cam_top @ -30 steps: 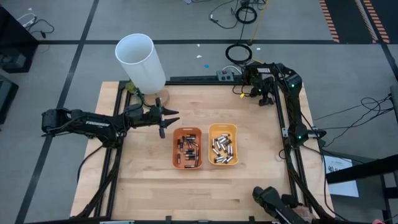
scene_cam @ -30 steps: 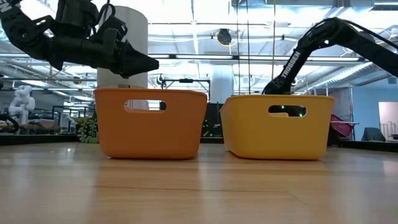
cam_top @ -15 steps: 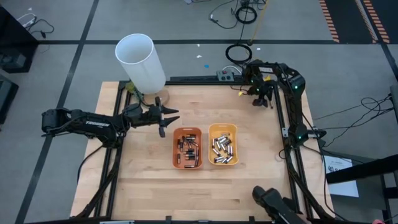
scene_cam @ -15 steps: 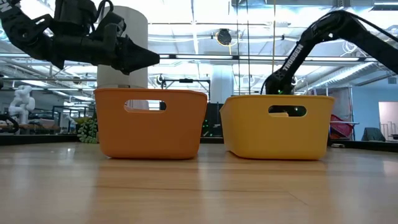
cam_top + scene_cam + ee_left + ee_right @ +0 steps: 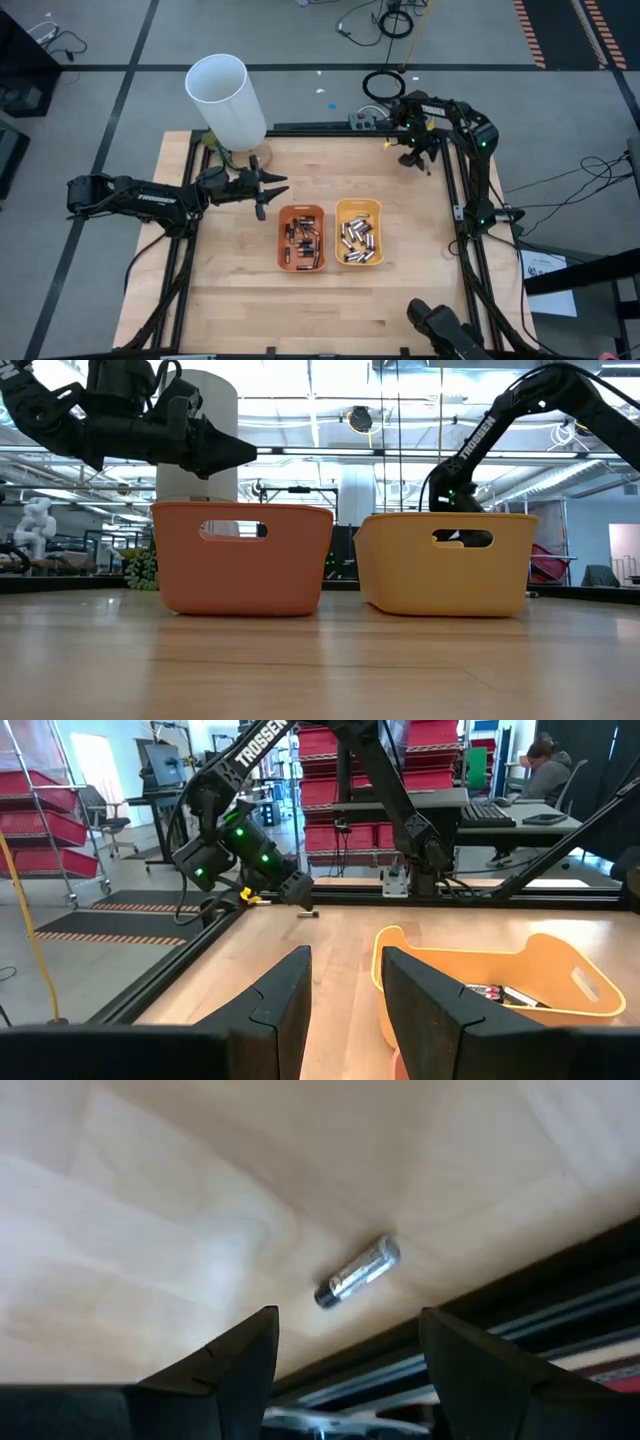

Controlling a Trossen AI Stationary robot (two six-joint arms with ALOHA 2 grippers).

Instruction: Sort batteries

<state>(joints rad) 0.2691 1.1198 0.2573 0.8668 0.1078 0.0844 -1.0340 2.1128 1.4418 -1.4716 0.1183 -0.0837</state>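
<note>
A lone silvery battery (image 5: 358, 1270) lies flat on the wood near the table's far right corner and also shows as a small battery (image 5: 308, 914) in the left wrist view. My right gripper (image 5: 345, 1350) hovers open above it, a finger on either side, touching nothing; from above, the right gripper (image 5: 414, 155) is by the far right frame. My left gripper (image 5: 262, 195) waits open in the air left of the orange tray (image 5: 301, 237), which holds dark batteries. The yellow tray (image 5: 359, 232) beside it holds silvery ones.
A tall white tube (image 5: 225, 100) stands at the far left corner, behind the left gripper. Both trays sit side by side mid-table. The black frame rail (image 5: 560, 1310) runs close beside the lone battery. Bare wood lies along the near edge (image 5: 320, 310).
My right gripper has drifted a little toward the table's left along the far edge, staying open. The left arm and both trays have kept still.
</note>
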